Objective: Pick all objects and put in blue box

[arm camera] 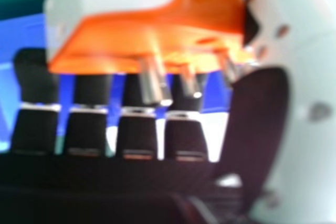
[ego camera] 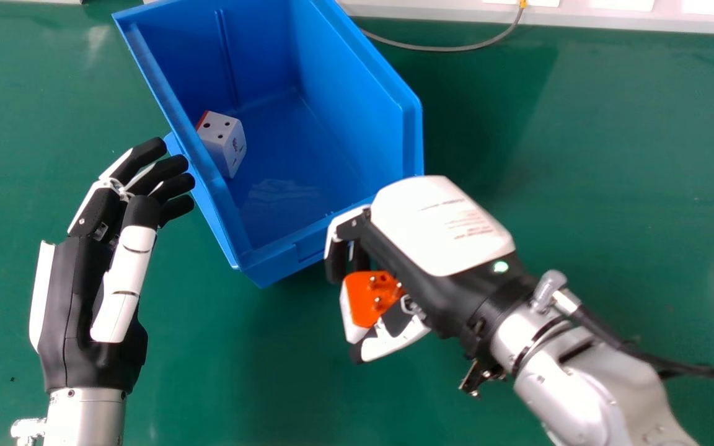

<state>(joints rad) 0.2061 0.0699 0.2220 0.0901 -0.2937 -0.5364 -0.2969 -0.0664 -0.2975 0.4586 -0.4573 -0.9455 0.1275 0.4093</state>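
An orange-and-white plug adapter is grasped by the right robot hand, with its metal pins exposed and its body caught between thumb and fingers. It is held just outside the near end of the blue box, over the green table. Inside the box, a white dotted cube is lodged beside the left wall, so one object is already stowed. The left robot hand is placed at the box's left side, its fingers relaxed and nothing held. The step in hand is judged to be the transfer of the adapter to the box. For the next move, the adapter needs to be carried over the near rim, brought above the bare floor beside the cube, and released there. Whether enough height is held to clear the rim cannot quite be told from the downward view.
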